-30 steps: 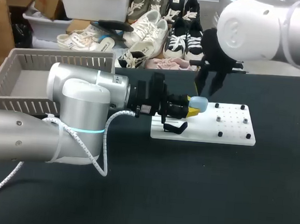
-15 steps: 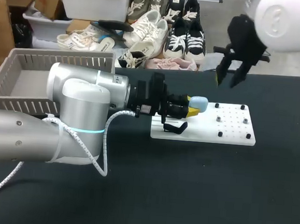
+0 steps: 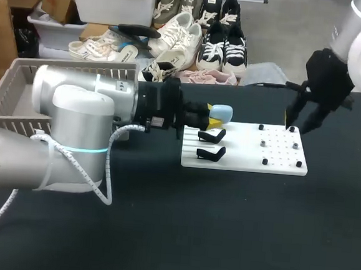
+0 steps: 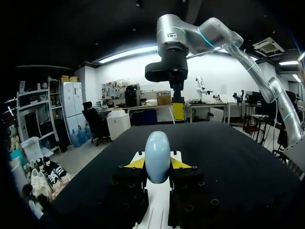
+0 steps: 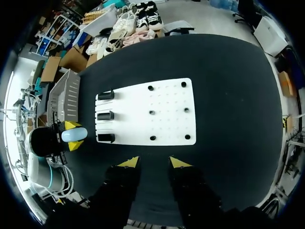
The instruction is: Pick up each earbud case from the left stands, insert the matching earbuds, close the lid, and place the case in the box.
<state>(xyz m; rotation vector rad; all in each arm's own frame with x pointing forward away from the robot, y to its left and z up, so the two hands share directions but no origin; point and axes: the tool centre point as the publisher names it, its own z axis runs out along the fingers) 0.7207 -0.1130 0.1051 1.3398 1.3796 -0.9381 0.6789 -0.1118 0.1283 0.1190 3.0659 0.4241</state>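
A light blue earbud case (image 3: 222,111) is held level above the table, over the white board's left end, with my left gripper (image 3: 215,119) shut on it. In the left wrist view the case (image 4: 157,155) stands between the yellow tips of the left gripper (image 4: 157,165), lid closed. Two black stands (image 3: 211,136) show on the board's left end in the head view; the right wrist view shows three stands (image 5: 106,116). My right gripper (image 3: 297,122) hangs open over the board's far right part, and this right gripper (image 5: 153,162) holds nothing.
A slatted grey basket (image 3: 21,88) stands at the table's far left, behind my left arm. Small black pegs (image 3: 265,161) and two small grey pieces (image 3: 262,142) sit on the board's right half. Dark bare tabletop lies in front of the board.
My left gripper has drawn back to the left with the case, still over the board's left end. The right arm has swung right toward the board's far right corner.
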